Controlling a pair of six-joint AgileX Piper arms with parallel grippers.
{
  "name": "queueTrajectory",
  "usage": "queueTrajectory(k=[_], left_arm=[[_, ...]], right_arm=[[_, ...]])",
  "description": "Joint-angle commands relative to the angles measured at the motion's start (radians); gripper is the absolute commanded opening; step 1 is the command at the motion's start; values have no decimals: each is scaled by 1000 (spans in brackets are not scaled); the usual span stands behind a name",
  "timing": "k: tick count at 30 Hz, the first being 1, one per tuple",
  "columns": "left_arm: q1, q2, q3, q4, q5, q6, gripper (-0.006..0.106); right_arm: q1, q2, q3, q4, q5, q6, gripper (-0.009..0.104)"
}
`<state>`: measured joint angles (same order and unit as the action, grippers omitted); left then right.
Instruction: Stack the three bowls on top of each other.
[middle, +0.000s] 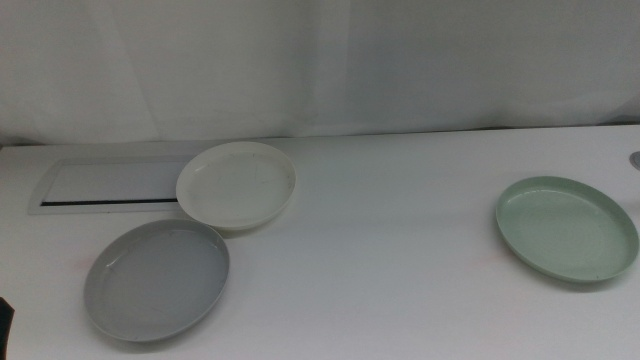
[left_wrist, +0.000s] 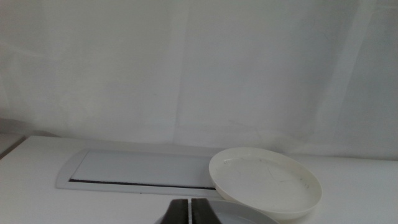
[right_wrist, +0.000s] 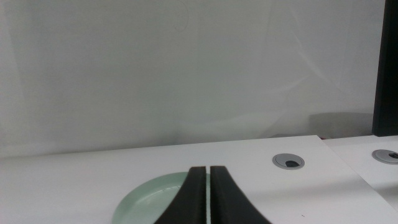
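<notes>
White and smooth, the table (middle: 400, 260) carries three separate bowls, none stacked on another. Nearest on the left side lies the shallow round grey plastic bowl (middle: 157, 278), flat on the table. In the left wrist view the left claw (left_wrist: 188, 211) hovers well above the table before this grey bowl's rim, its two dark jaws pressed together with only a hairline seam between them, holding nothing; in the middle view only a dark sliver of it shows at the bottom left corner. Just behind the grey bowl, nearly touching its rim, rests the shallow round cream-white plastic bowl (middle: 237, 184), which overlaps the right end of a flat rectangular white panel with a dark slot (middle: 105, 186) set into the table. Well apart, on the right side, lies the shallow round pale mint green plastic bowl (middle: 566, 228). The right claw (right_wrist: 209, 199) hovers well above its near edge, jaws closed together and empty. Farther on that side, two round grey grommets (right_wrist: 289, 162) sit in the tabletop. A pale white curtain (middle: 320, 60) closes off the back.
</notes>
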<state>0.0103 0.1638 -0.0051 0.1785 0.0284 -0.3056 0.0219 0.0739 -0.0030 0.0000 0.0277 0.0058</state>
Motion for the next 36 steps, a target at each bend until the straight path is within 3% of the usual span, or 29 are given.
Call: queueTrajectory(k=[1, 3, 6, 7, 10, 11, 22, 28, 36], left_arm=[[2, -3, 37, -2, -12, 2, -3], [2, -3, 37, -2, -35, 2, -2], [2, -3, 39, -2, -44, 2, 17], [2, -3, 39, -2, -50, 2, 26], [2, -3, 39, -2, -63, -19, 74], [2, -3, 39, -2, -74, -20, 92], [0, -3, -12, -5, -28, -157, 93], [0, 54, -289, -3, 280, -135, 93], [0, 332, -651, -12, 670, -43, 92]], right_arm=[[-2, -4, 38, 0, -7, -6, -3], [-2, -4, 38, 0, -36, -6, 0], [-2, -2, 38, 0, -51, -6, 29], [-2, -2, 38, 0, -61, -6, 44], [-2, -2, 38, 13, -79, -6, 98], [-2, -2, 38, 16, -82, -6, 103], [-2, -2, 38, 41, -103, -6, 103], [-2, -2, 38, 42, -111, -6, 103], [-2, -2, 38, 49, -111, 6, 103]])
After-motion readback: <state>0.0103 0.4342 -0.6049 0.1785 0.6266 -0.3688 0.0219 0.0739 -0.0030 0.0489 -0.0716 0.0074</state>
